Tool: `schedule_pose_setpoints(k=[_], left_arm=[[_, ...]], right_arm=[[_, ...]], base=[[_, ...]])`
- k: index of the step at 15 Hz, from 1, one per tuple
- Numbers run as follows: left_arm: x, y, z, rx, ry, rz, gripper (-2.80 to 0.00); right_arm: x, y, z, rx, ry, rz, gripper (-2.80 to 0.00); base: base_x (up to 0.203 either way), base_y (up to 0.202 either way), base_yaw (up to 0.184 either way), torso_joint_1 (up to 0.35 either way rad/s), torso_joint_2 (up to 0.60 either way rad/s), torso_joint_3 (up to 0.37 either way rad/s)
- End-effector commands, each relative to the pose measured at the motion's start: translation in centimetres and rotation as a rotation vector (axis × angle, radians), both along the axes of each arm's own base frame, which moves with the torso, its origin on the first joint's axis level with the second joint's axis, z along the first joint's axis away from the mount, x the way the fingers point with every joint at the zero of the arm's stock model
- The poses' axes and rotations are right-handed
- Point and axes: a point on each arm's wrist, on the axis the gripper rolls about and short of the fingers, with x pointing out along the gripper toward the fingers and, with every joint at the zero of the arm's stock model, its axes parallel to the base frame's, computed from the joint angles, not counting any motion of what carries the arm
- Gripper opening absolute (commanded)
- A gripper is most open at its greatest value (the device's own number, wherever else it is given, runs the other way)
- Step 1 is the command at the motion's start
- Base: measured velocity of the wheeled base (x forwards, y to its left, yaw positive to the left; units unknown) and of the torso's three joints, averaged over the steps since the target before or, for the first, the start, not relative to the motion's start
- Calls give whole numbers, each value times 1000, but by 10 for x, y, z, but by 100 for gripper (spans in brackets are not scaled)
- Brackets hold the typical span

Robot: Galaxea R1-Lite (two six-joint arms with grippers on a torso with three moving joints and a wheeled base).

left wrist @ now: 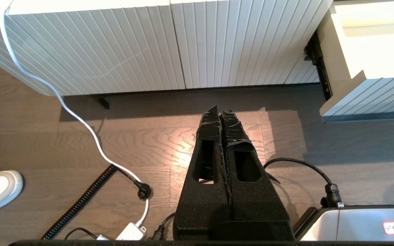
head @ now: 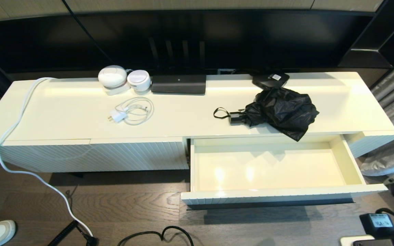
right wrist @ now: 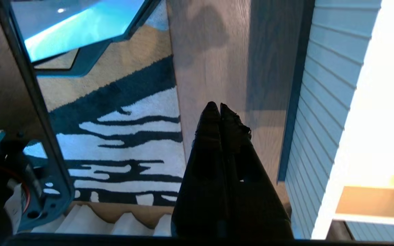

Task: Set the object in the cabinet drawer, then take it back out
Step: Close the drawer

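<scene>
The black folding umbrella (head: 282, 111) lies on the cream cabinet top (head: 63, 116), its handle and wrist loop (head: 220, 113) pointing left and some loose fabric hanging over the front edge. Directly below it the cabinet drawer (head: 275, 196) stands pulled out, its smooth cream inside bare. Only my right arm shows in the head view, at the lower right edge. My left gripper (left wrist: 220, 108) is shut on nothing, over the wood floor in front of the fluted cabinet front (left wrist: 132, 44). My right gripper (right wrist: 215, 106) is shut on nothing, over the floor beside the drawer's fluted front (right wrist: 330, 102).
On the cabinet top sit two white round devices (head: 113, 77), a coiled white charger cable (head: 132, 111), a long black rectangular device (head: 178, 84) and a flat black box with a white label (head: 270, 79). Cables (left wrist: 80, 119) cross the floor. A striped rug (right wrist: 125, 143) lies near the right arm.
</scene>
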Motion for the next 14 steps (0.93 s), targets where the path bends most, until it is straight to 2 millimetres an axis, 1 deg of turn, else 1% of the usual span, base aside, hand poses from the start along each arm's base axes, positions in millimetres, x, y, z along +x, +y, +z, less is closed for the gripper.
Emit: schedule_pose_setpoints(k=[1,3,5,9,14], left_arm=[[0,0,0,0,3,0,-280],[0,0,0,0,3,0,-280],[0,0,0,0,3,0,-280],[0,0,0,0,3,0,-280],[0,0,0,0,3,0,-280]], right_arm=[[18,10,-19,-34,87,11,-280],[31,18,-30,-30,101,15,-280],[44,26,-37,-15,76,23,-280],[54,39,-45,-4,30,58,-280],[70,52,-58,29,-53,64,-280]], base=[[0,0,0,0,0,0],[0,0,0,0,0,0],[0,0,0,0,0,0],[0,0,0,0,0,0],[0,0,0,0,0,0]])
